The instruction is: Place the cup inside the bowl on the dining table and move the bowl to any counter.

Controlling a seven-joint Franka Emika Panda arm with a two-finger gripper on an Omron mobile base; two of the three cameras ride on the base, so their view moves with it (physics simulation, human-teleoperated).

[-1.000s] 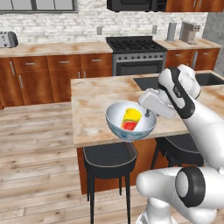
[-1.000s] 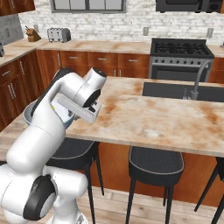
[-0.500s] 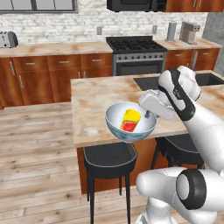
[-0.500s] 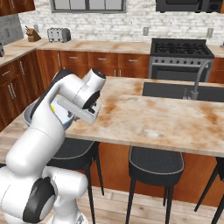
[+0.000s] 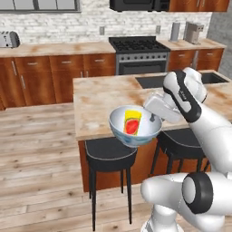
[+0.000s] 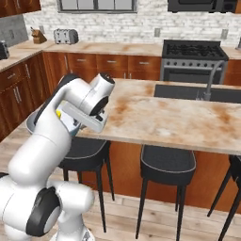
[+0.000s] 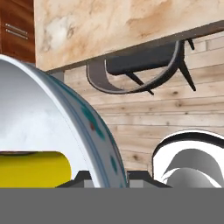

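Left base view: my gripper point(image 5: 152, 117) is clamped on the right rim of the bowl point(image 5: 135, 127), which hangs clear of the dining table point(image 5: 108, 97), out past its near edge and above a black stool point(image 5: 110, 153). Yellow cup point(image 5: 132, 122) lies inside the bowl, red patch showing, so the first step reads as done. In the hand view the bowl's wall point(image 7: 65, 131) runs between my fingertips, cup point(image 7: 35, 168) behind it. Carrying step is in hand. Next, I judge: keep the bowl level, drive or swing toward the counter point(image 5: 59, 49) along the back wall, then lower it onto the stone before letting go.
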